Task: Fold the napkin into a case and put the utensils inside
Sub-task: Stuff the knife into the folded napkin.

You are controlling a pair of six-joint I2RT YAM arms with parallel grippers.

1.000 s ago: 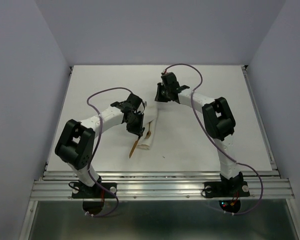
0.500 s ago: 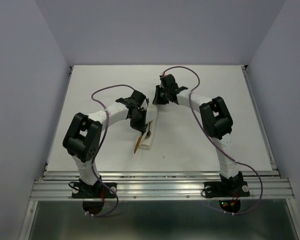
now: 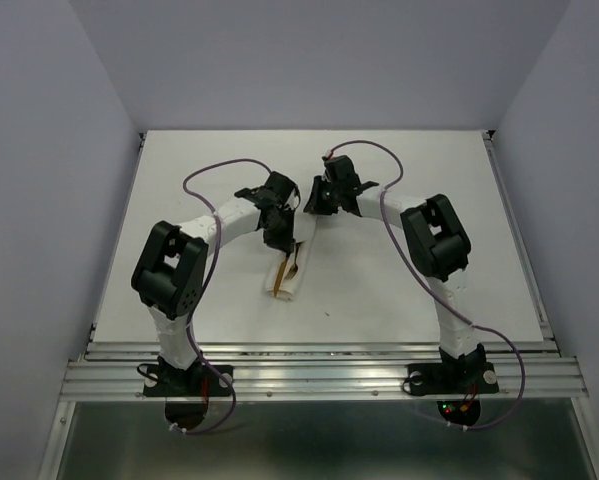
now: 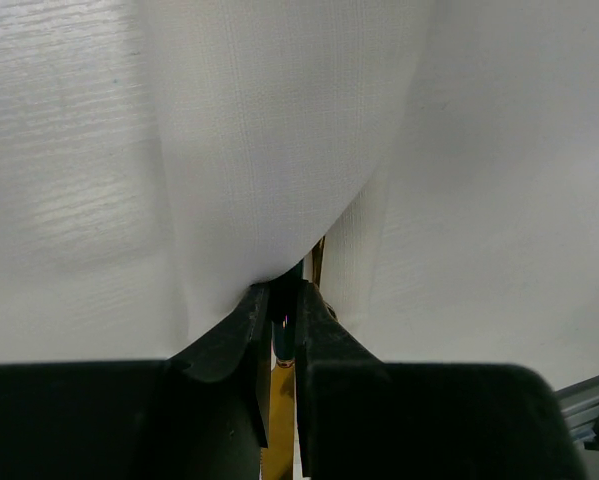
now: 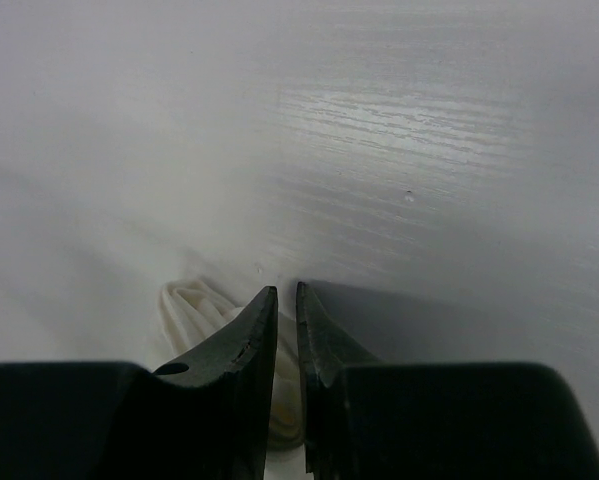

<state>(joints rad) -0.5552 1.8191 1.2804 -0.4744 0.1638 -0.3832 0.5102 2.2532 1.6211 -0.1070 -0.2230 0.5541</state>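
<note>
The napkin lies folded as a narrow white case (image 3: 305, 242) in the middle of the table, running from far right to near left. A brown utensil (image 3: 287, 272) lies along its near part. My left gripper (image 3: 279, 240) is over the case's left side, shut on the dark end of a utensil (image 4: 285, 318), whose brown blade (image 4: 279, 410) runs back under the jaws. White cloth (image 4: 279, 150) fills the view just ahead of the left gripper (image 4: 284, 292). My right gripper (image 3: 317, 207) is at the case's far end. In its wrist view the right gripper (image 5: 287, 292) is shut on bunched cloth (image 5: 191, 310).
The white table (image 3: 379, 290) is walled on three sides. An aluminium rail (image 3: 319, 375) runs along its near edge. Purple cables (image 3: 204, 180) loop above both arms.
My left gripper has moved toward the far right along the case, carrying the utensil with it. The brown piece that stuck out past the case's near end now lies over the cloth.
</note>
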